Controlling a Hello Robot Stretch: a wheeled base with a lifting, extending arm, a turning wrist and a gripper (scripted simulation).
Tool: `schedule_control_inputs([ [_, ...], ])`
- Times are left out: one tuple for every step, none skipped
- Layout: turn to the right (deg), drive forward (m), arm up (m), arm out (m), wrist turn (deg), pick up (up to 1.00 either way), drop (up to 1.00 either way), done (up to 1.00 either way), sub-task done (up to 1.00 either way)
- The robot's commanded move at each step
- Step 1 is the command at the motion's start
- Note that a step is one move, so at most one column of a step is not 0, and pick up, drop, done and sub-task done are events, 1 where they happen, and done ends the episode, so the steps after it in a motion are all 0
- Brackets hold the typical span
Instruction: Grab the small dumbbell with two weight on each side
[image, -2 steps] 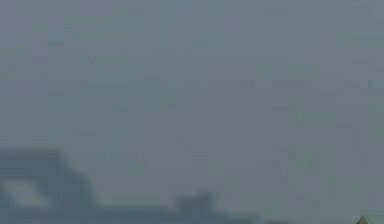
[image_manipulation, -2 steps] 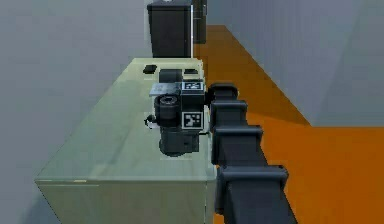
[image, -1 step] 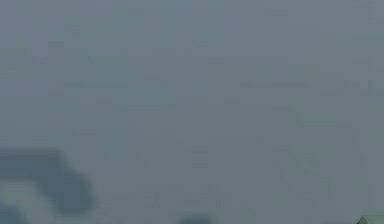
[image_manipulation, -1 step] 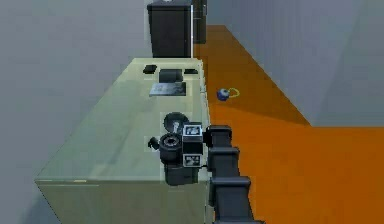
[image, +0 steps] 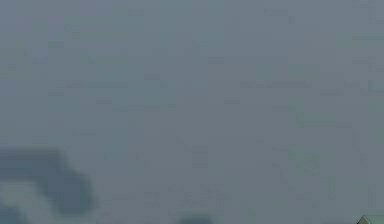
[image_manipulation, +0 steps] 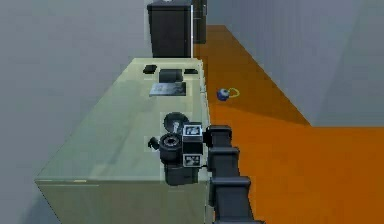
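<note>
On the table (image_manipulation: 100, 130), beyond tool (image_manipulation: 156, 143), dark shapes (image_manipulation: 170, 75)

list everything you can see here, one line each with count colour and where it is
table: one, pale green-beige, long, up the arm side view's left and middle
small dark things: about three, black, on the table's far end
flat thing: one, grey, on the table just nearer than those
cabinet: one, black, beyond the table's far end
small round thing: one, blue with yellow, on the floor right of the table
floor: orange, right of the table
wall: grey, ahead in the forward view
arm: one, dark, rising from the bottom edge
marker squares: two, white with black marks, at the arm's end
claw: one, dark, left of the squares, seen against the table
</note>
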Motion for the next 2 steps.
schedule_control_inputs([
  [0.0,0.00,0.08,0.00,0.0,0.00,0.00,0.00,0.00],
  [0.0,0.00,0.00,0.00,0.0,0.00,0.00,1.00,0.00],
])
